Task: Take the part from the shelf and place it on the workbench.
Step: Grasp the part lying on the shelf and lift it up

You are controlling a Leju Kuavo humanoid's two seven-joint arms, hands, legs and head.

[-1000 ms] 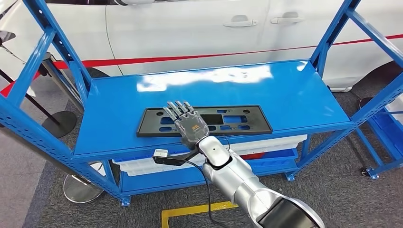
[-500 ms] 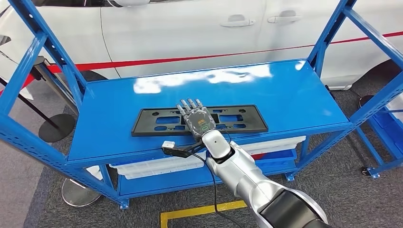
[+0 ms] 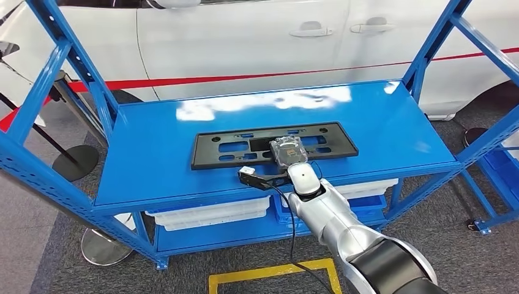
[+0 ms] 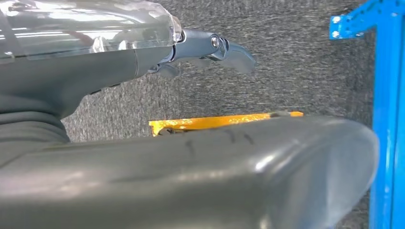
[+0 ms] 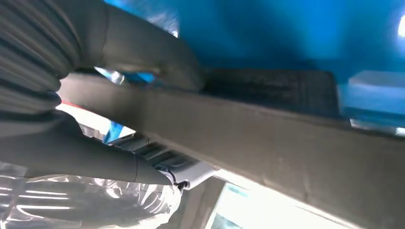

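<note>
A flat black plastic part [image 3: 232,147] with several cut-outs lies lengthwise on the top board of the blue shelf [image 3: 153,165]. My right hand [image 3: 287,151] reaches over the part's near edge, right of its middle, fingers curled down onto it. In the right wrist view the thumb [image 5: 143,52] lies on one side of the part's edge [image 5: 267,138] and the fingers [image 5: 95,162] on the other, so the hand grips it. My left hand [image 4: 95,71] hangs over the grey floor, holding nothing, fingers [image 4: 229,47] stretched out.
A white car [image 3: 245,37] with a red stripe stands close behind the shelf. White bins [image 3: 208,211] sit on the lower board. Blue uprights [image 3: 79,67] frame both ends, with another blue rack [image 3: 496,165] at the right. Yellow tape [image 3: 269,272] marks the floor.
My right hand, flat and spread above the part before, has moved right along it and curled its fingers over the near edge. The view has shifted a little.
</note>
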